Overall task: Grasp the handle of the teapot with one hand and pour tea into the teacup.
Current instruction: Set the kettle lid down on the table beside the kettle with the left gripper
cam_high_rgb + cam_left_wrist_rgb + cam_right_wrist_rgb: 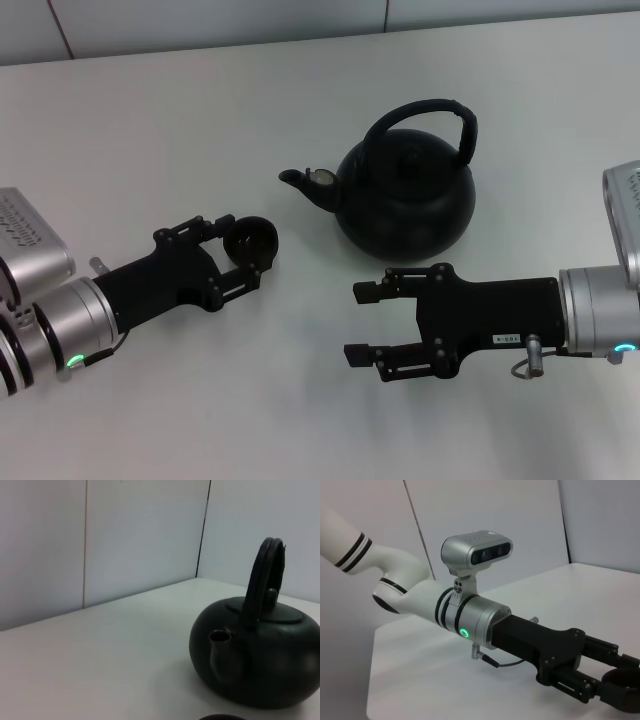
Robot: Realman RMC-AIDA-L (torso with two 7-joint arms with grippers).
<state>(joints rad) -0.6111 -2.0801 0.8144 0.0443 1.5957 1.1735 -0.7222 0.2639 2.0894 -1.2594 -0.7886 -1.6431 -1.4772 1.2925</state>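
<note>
The squat black teapot (405, 200) stands upright mid-table, its spout (298, 180) pointing left and its arched handle (425, 112) free of any grip. My left gripper (247, 247) is shut on the small black teacup (250, 240), which rests on the table left of the spout. My right gripper (360, 323) is open on the near side of the teapot, a short way from its body, with nothing between its fingers. The left wrist view shows the teapot (260, 665), its handle (264, 575) and the teacup's rim (222, 717) at the picture's edge.
The white table (200, 110) runs back to a pale wall. In the right wrist view, my left arm (470, 615) stretches across the table with the teacup (622, 695) at its tip.
</note>
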